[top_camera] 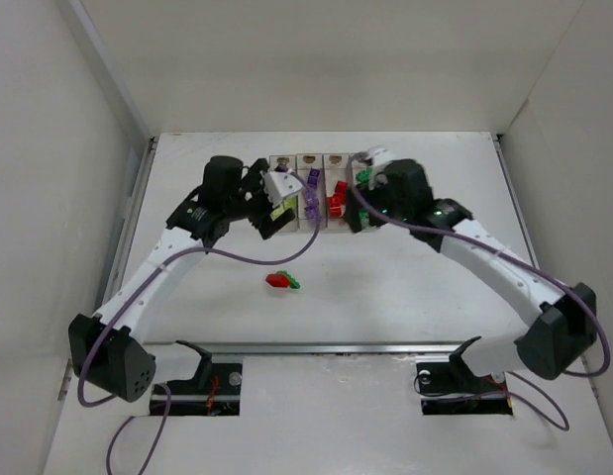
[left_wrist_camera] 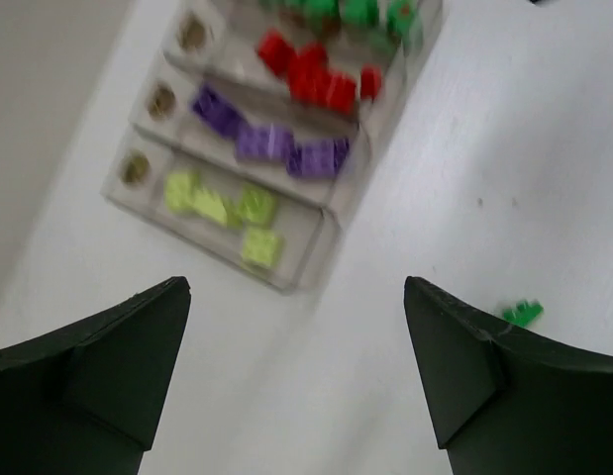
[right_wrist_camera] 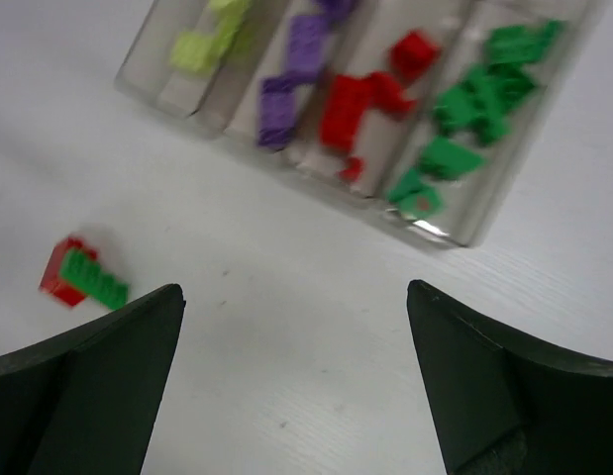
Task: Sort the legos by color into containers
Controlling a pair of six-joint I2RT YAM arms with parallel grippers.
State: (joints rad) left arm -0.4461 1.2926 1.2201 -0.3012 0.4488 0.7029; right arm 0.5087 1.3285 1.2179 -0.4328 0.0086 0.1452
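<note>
- While both of your grippers hung over the near ends of the bins, the only loose legos you had, a red-and-green pair, lay on the table. They sat closer to the arm bases than either gripper and well apart from the bins.
- Left gripper: fingers spread wide, nothing between them. The pair lay almost straight back toward its base, so I judged this the nearer arm.
- Right gripper: fingers also spread wide and empty. In its wrist view the pair lay off to the left, outside the left finger.
- Green brick: its long axis ran roughly across the table, slanted in the right wrist view. It touched the red brick; you could not tell whether they were stacked or side by side.
- Bins, left to right: yellow-green, purple, red, green, each holding its own colour.
- Nothing stood between the jaws and the pair. My worry was that the bricks touch, so one pinch could lift both.
</note>
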